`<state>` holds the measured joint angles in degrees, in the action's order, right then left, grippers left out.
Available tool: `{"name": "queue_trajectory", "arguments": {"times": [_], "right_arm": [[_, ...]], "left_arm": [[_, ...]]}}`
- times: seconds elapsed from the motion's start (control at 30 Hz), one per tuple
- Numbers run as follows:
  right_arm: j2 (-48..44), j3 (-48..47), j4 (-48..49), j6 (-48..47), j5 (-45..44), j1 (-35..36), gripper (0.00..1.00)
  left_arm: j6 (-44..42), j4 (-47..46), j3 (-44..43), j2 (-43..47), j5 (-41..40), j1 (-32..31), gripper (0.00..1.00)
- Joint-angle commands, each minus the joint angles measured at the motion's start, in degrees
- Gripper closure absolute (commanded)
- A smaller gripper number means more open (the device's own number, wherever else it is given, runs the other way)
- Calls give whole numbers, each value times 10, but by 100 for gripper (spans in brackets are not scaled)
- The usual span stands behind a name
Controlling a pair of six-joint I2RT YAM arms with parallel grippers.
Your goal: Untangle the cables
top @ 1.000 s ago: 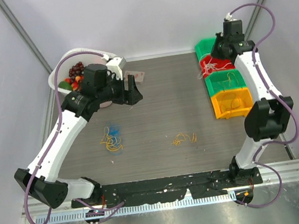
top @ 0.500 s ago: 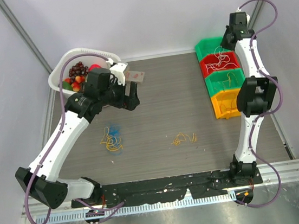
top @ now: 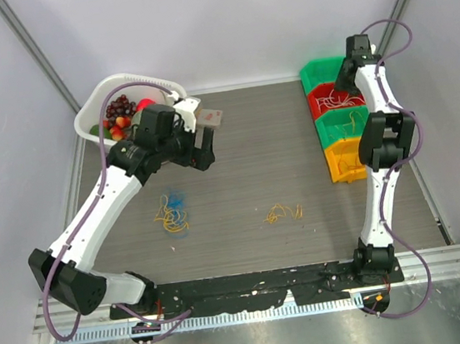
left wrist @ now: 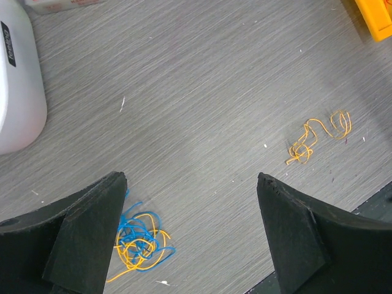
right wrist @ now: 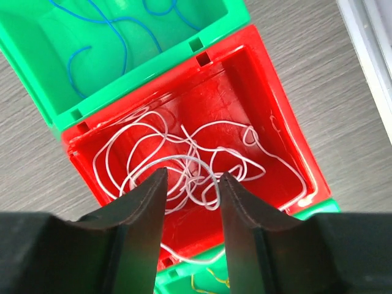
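Grey wood-grain desk carries a blue-and-yellow tangle of thin cords, its edge hidden behind the wide-spread, empty left end effector. A loose orange cord lies diagonally. The right end effector, narrowly parted, hovers over coiled white cords in a red plastic bin; contact unclear.

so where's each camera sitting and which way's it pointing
top external: fixed above and behind the bases, looking down on the table; the left arm and right arm show whole.
left wrist: on the left arm, facing down at the blue-yellow tangle and orange cable; the left fingers show, wide apart.
right wrist: above the red bin, looking down at white cables; the right fingers show, slightly apart.
shared: top and left wrist both show the tangle and orange cable; top and right wrist share the red bin.
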<state>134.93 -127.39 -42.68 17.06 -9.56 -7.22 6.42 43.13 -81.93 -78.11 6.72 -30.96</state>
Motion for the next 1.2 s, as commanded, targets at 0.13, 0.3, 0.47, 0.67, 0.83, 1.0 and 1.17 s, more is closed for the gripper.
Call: {"name": "queue_trajectory", "arguments": {"times": [0.13,0.3,0.47,0.67,0.83,1.0,1.17], "right_arm": [[-102,-28,-112,17,-64,33,41],[-232,133,-95,0,-92,70,40],[-375,321,-40,-29,86,158,41],[-534,639,63,35,249,251,42],[-614,807,78,93,270,254,44],[-679,869,84,114,261,254,57],[-681,892,83,148,257,256,66]], "left_arm": [[-3,-19,-31,-21,15,-49,7],[36,-24,-27,-18,35,-68,8],[124,-41,5,-9,70,-69,16],[214,-84,49,-59,231,-88,18],[248,-110,83,-118,188,-136,34],[288,-169,93,-200,217,-139,57],[265,-163,23,-279,210,-149,53]]}}
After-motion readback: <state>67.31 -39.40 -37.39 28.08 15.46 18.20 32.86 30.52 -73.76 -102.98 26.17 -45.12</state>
